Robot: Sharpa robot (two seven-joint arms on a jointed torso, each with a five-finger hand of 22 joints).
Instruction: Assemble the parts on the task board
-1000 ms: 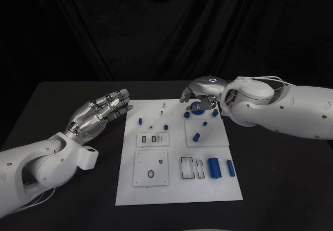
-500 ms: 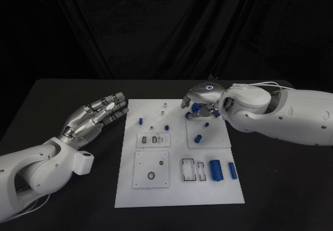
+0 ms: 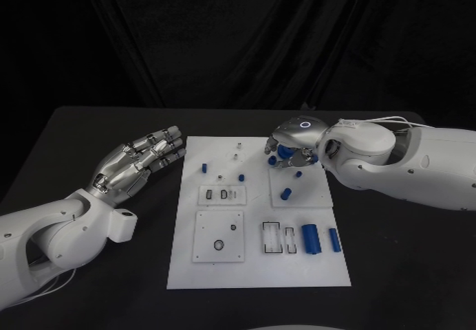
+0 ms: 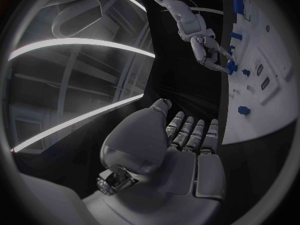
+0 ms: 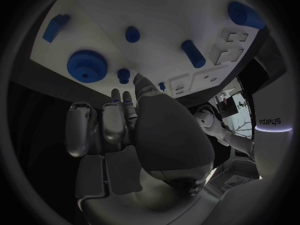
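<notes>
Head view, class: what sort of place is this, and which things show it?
Probably a robotics lab test bench: a black table against dark drapes, a white task board carrying small blue parts, and the left hand beside it and right hand over it.

Matt white task board (image 3: 256, 265), glossy blue plastic parts (image 3: 309, 239), matt black table (image 3: 89, 134)

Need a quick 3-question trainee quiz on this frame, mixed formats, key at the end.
1. True or false: the left hand rests on the task board.
2. Which hand is over the blue gear? A) left B) right
3. Fill in: the two large blue cylinders lie near the board's ___ edge, as the robot sees it.

Key: 1 false, it sits beside the board, fingers apart, holding nothing. 2 B. 3 right.
</notes>
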